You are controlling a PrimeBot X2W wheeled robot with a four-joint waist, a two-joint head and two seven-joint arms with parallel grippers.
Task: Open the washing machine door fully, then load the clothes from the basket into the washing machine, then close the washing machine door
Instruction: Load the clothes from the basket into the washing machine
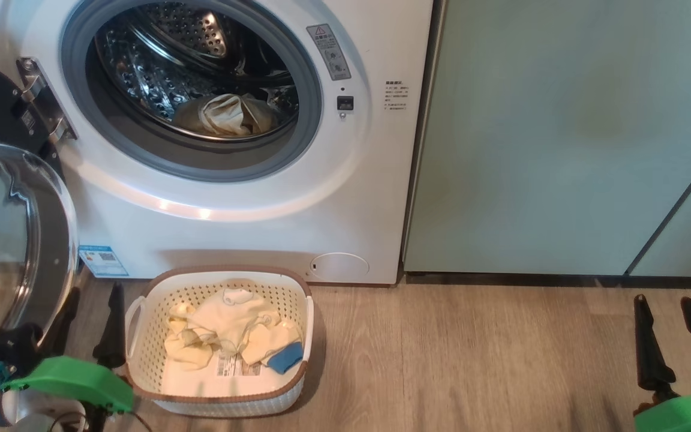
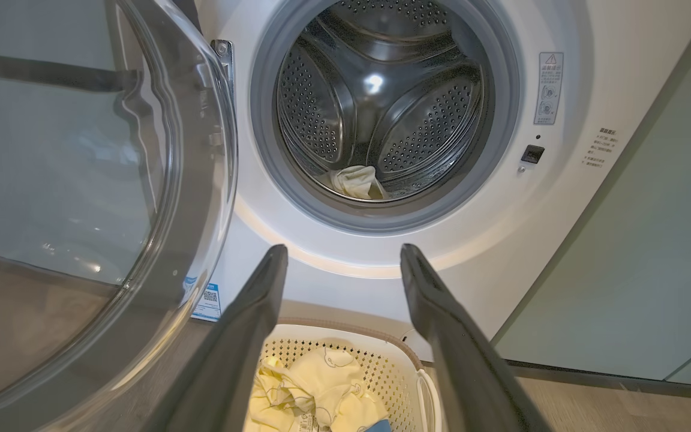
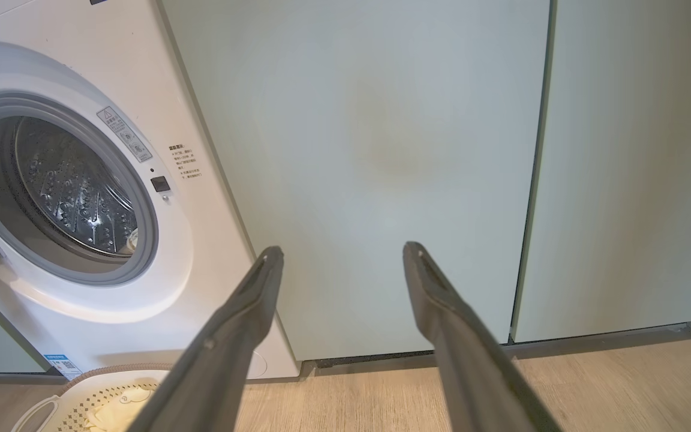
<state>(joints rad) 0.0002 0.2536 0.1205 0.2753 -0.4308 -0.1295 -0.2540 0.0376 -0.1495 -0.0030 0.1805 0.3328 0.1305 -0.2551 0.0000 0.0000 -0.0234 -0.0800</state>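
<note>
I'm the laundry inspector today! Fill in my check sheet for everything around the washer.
Surface: pale wood-plank floor.
Job's things: big white front-loading washing machine, round black-rimmed glass door swung open; one cream garment in the steel drum; cream-yellow baby clothes and a blue piece in the cream perforated plastic basket.
Clutter: nothing seen.
Claws: left claw open beside the basket; right claw open, empty.
Cables: thin wires by the left wrist, unclear.
Surroundings: pale green cabinet panels right of the washer.

Moderate, uneven light; head view slightly soft.
Glare bands the washing machine (image 1: 231, 234) at 6 o'clock of its opening; the drum (image 2: 375, 84) glints; reflections cloud the washing machine door (image 1: 3, 240) at 9 o'clock; wrist views bow at edges.
</note>
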